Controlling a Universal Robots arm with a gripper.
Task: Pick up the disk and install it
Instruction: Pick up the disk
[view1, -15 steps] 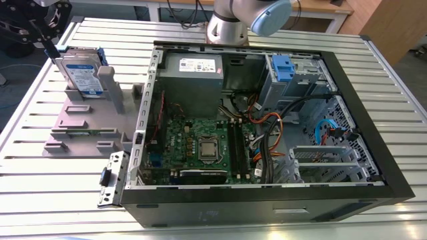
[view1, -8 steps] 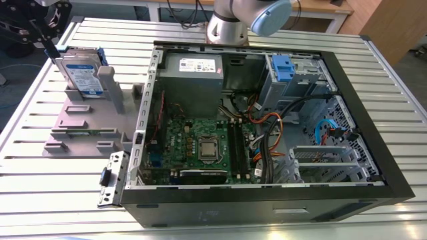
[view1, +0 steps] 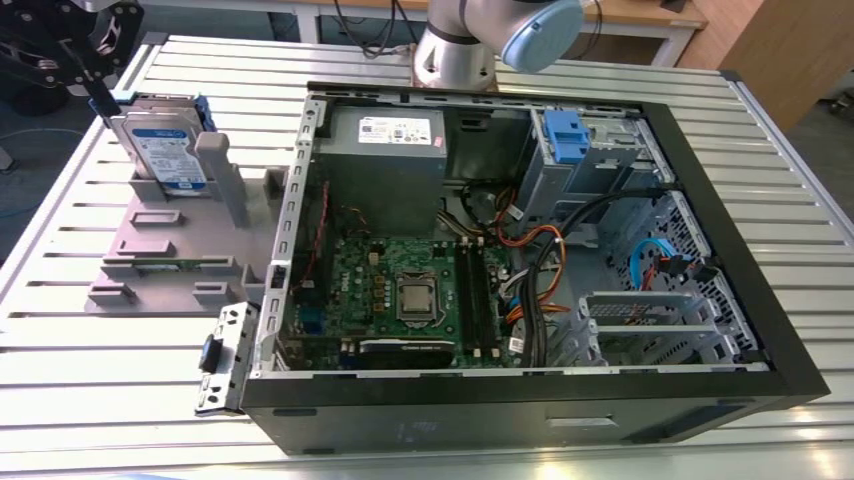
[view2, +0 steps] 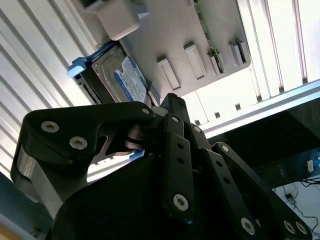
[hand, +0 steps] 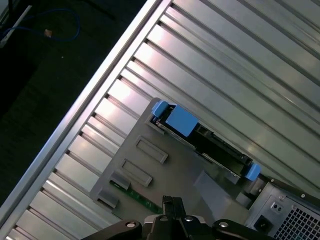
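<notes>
Upper left, the stiff, hefty, blue-framed silver-grey disk (view1: 163, 152) likely wants holding by its edges; the black gripper (view1: 102, 105) is shut, holding nothing.

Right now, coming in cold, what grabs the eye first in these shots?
The open computer case dominates the middle of the exterior view, with its green motherboard laid bare. At that view's left, the disk stands upright in the grey stand on the slatted metal table. The gripper hangs close by the disk's upper edge.
</notes>
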